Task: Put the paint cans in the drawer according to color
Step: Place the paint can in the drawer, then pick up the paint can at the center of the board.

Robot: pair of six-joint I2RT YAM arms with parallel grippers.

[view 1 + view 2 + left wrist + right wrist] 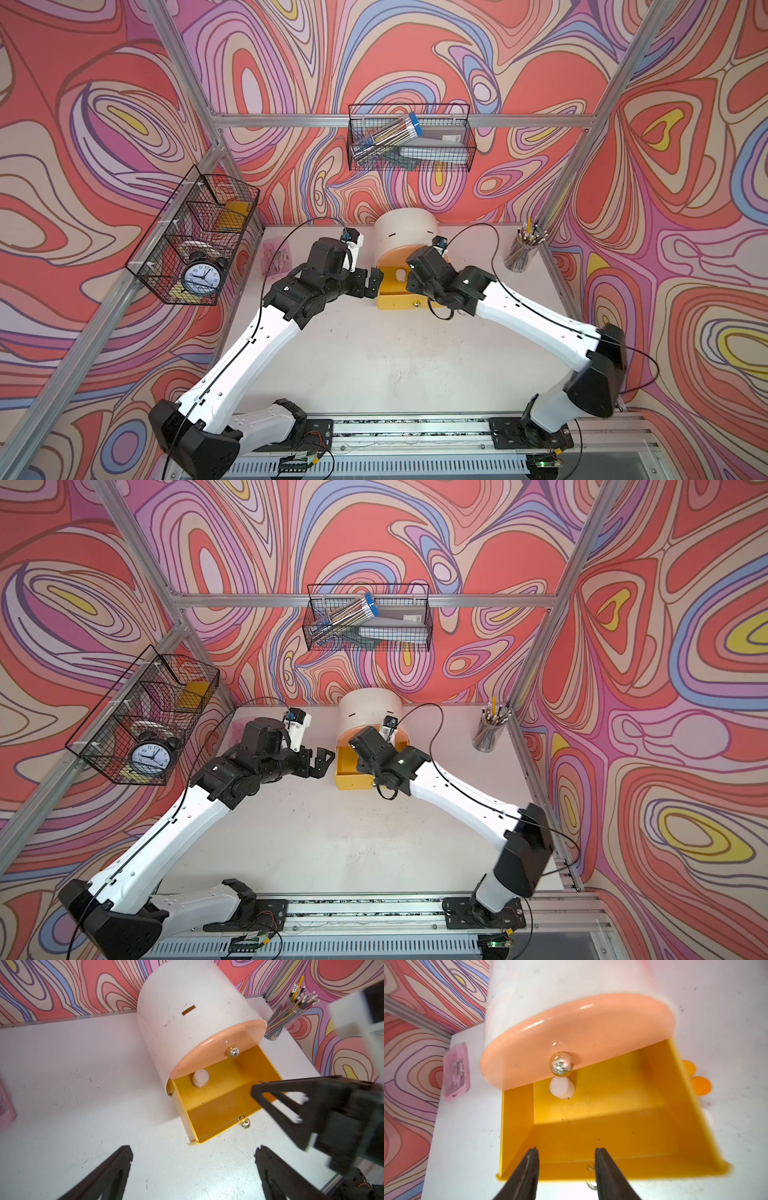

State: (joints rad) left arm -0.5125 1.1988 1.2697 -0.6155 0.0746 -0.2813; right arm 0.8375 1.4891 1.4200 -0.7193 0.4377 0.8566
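Note:
The drawer chest (405, 228) is a cream arch with a peach top front (577, 1028). Its yellow drawer (395, 305) is pulled out. One white paint can (200, 1081) stands inside, at the back near the left wall, and also shows in the right wrist view as a white paint can (561, 1089). Two orange paint cans (701, 1085) stand on the table just outside the drawer's right wall. My right gripper (566, 1150) hangs open over the drawer's front edge, holding nothing. My left gripper (374, 284) is wide open and empty beside the drawer's left side.
A clear cup of pencils (521, 249) stands at the back right of the table. A pink box (276, 257) lies at the back left. Black wire baskets hang on the left wall (195, 237) and the back wall (409, 137).

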